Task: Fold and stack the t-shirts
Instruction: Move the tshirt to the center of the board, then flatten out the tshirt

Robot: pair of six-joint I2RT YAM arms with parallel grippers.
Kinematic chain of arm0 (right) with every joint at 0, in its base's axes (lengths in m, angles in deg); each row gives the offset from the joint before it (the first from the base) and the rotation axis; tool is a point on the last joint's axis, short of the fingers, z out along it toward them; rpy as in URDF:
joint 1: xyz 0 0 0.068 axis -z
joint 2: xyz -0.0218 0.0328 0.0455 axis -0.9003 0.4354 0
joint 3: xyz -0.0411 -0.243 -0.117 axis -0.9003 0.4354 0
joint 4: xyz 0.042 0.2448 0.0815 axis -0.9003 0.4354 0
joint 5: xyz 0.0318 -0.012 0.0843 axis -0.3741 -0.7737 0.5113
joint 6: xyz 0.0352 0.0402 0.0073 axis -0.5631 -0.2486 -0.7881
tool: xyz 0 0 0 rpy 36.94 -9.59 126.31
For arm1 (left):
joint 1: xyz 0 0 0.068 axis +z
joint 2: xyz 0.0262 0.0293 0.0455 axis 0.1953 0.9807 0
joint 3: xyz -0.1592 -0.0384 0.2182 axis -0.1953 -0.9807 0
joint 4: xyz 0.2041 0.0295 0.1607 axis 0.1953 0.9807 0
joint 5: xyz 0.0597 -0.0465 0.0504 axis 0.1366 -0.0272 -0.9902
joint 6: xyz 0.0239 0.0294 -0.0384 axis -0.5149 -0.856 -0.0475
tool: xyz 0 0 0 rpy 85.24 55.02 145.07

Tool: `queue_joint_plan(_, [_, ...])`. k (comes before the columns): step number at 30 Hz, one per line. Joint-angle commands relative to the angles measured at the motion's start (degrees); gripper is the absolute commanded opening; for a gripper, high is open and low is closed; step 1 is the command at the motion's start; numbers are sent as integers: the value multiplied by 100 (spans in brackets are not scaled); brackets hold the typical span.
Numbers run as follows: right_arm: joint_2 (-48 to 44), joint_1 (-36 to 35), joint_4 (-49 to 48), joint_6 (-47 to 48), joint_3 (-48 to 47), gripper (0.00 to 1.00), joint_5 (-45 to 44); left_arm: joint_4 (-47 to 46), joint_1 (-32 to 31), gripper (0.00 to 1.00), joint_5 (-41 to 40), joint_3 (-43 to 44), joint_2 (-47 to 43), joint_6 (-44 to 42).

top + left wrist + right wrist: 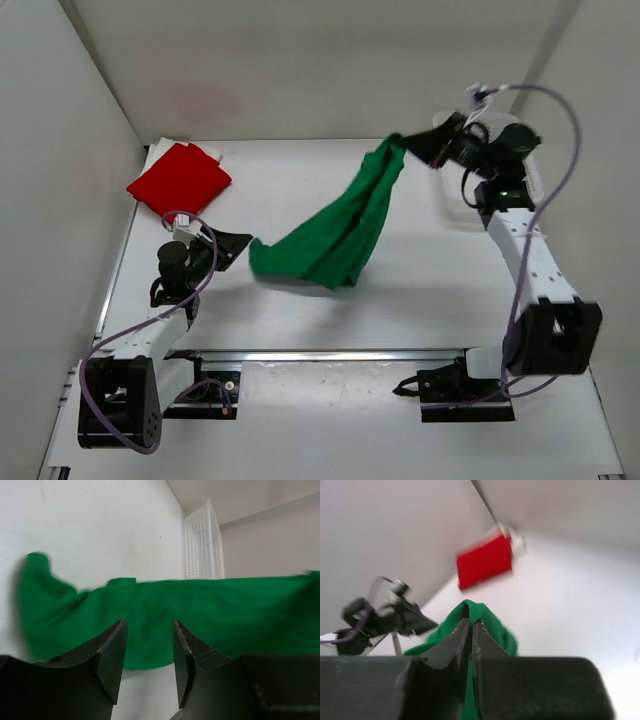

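Our right claw (pixel 410 148), clamped on the green shirt (pixel 335 232), holds it high by the table's (pixel 430 290) far right corner to stretch it — our left claw (pixel 238 248), jaws apart, sits at its low end.

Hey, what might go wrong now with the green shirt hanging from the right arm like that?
The right tool pinches only a small fold of the green shirt, so the cloth may slip free. The left tool stands open by the bunched low end and may grab several layers, leaving the shirt twisted.
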Motion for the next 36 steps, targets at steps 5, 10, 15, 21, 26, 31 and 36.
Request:
queue_joint_plan(5, [1787,736,-1393,-1045,1488,8,-232,892,-704,52,-469,494,157,-835])
queue_joint_plan(10, [1685,325,1514,489,600,40,-2110,1605,-2173,55,-1855,943,298,-1844])
queue_joint_plan(15, [36,-666,1608,510,2407,32,-4184,2115,-2335,55,-2132,760,167,-2066])
queue_joint_plan(21, [-1031,-2619,1773,475,4367,0,-5047,2616,-1436,63,-1728,-75,-536,-1786])
queue_joint_plan(26, [-1296,-3595,1739,9,5107,35,-4944,2783,-1129,63,-1736,-480,-704,-1714])
queue_joint_plan(31, [-717,-3904,1343,-193,5082,43,-4872,2643,-1014,66,-1674,-586,-572,-1679])
queue_joint_plan(36, [-110,-4124,1385,-238,4924,41,-5048,2450,-1075,56,-1718,-621,-405,-1671])
